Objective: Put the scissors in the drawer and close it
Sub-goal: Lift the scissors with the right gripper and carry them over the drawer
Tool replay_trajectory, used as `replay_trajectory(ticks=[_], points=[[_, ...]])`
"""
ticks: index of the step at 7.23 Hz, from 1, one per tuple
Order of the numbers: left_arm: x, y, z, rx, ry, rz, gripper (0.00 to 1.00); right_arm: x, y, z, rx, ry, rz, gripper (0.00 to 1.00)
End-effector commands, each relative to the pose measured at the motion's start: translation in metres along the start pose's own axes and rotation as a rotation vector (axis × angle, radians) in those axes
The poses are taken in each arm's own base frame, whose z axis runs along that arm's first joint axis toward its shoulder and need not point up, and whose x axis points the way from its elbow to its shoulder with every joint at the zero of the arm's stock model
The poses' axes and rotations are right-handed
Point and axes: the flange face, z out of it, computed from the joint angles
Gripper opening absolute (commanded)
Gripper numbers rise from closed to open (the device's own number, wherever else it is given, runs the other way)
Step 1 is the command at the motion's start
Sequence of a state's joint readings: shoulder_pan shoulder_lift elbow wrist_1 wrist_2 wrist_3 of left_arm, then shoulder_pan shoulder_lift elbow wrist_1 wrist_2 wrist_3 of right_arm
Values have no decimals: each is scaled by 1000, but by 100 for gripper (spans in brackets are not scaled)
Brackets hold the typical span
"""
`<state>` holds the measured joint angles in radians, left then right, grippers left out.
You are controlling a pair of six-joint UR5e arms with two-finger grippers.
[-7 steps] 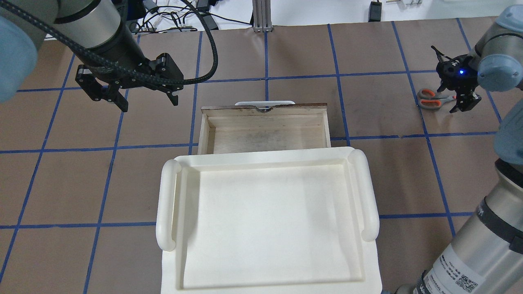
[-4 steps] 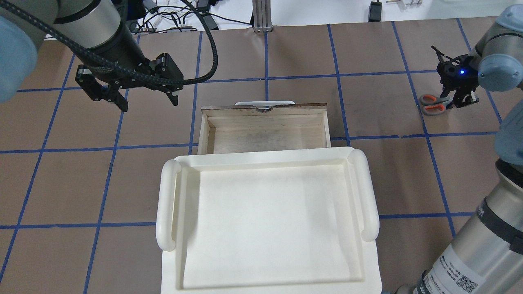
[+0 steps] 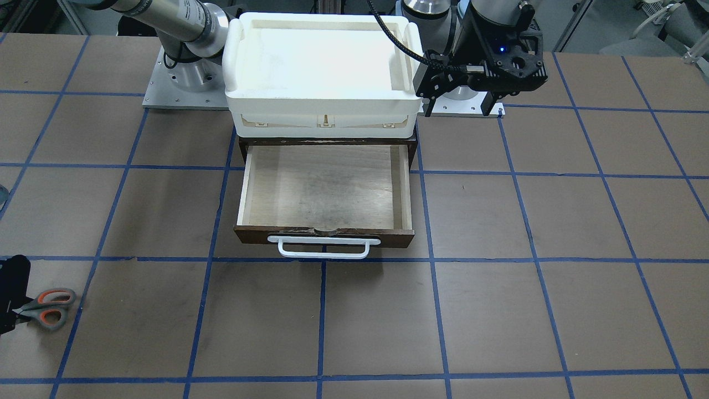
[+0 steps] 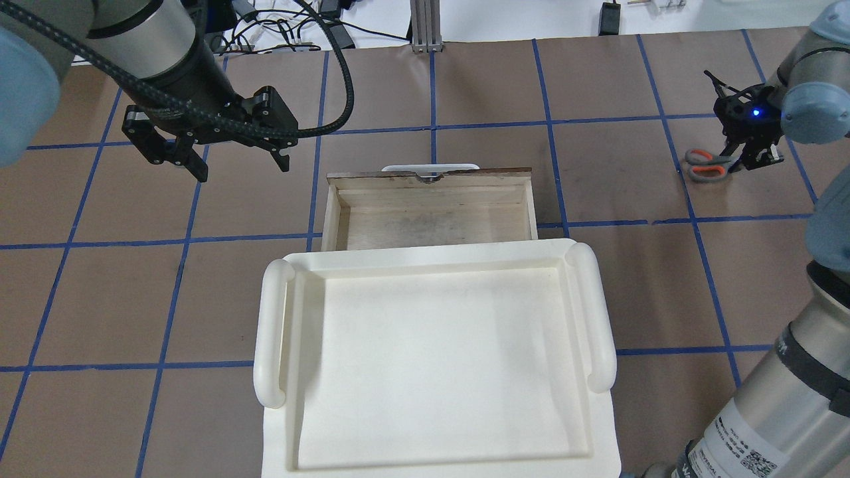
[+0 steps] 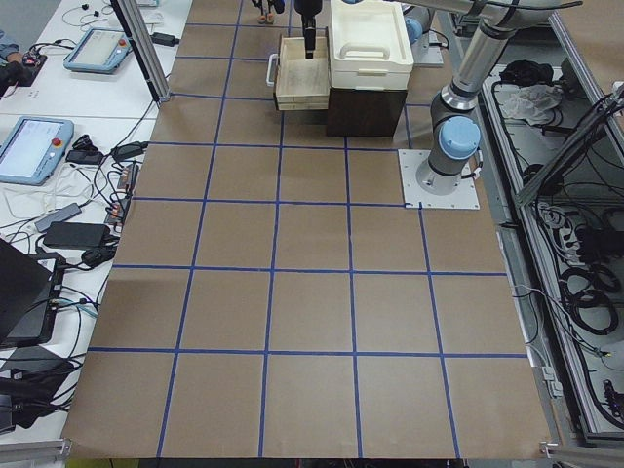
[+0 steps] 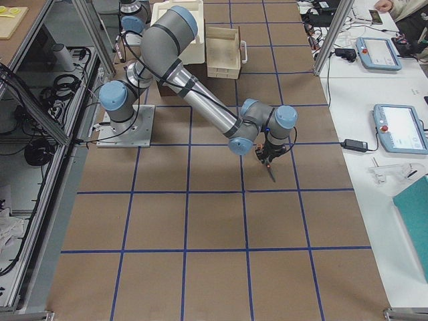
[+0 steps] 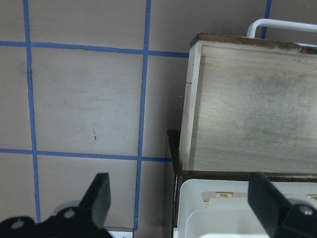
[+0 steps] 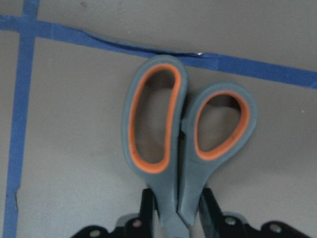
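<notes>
Scissors (image 4: pixel 705 164) sit far out on the robot's right, well apart from the drawer (image 4: pixel 431 174), loops touching a blue tape line (image 8: pixel 257 67). Right pincer (image 4: pixel 742 159) is clamped narrow on the neck below the loops; can't tell if the blades are off the counter (image 4: pixel 465 86). Drawer is pulled out, front top edge chipped, white bar handle (image 3: pixel 324 247) facing away from the robot. White tray (image 4: pixel 425 255) overhangs its back. Left pincer (image 4: pixel 242 171) hangs spread wide by the drawer's left front corner. Cables and tablets lie past the counter edge.
</notes>
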<state>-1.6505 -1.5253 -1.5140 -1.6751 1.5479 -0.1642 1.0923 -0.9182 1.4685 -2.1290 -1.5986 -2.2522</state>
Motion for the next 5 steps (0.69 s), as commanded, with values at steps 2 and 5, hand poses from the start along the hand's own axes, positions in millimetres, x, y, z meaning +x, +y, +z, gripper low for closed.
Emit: replay_trajectory(ticks=[2, 5], points=[[0, 0, 0, -1, -2, 0, 100, 1, -9, -53, -33, 67, 6, 0], [0, 0, 0, -1, -2, 0, 100, 3, -110, -163, -59, 99, -18, 0]])
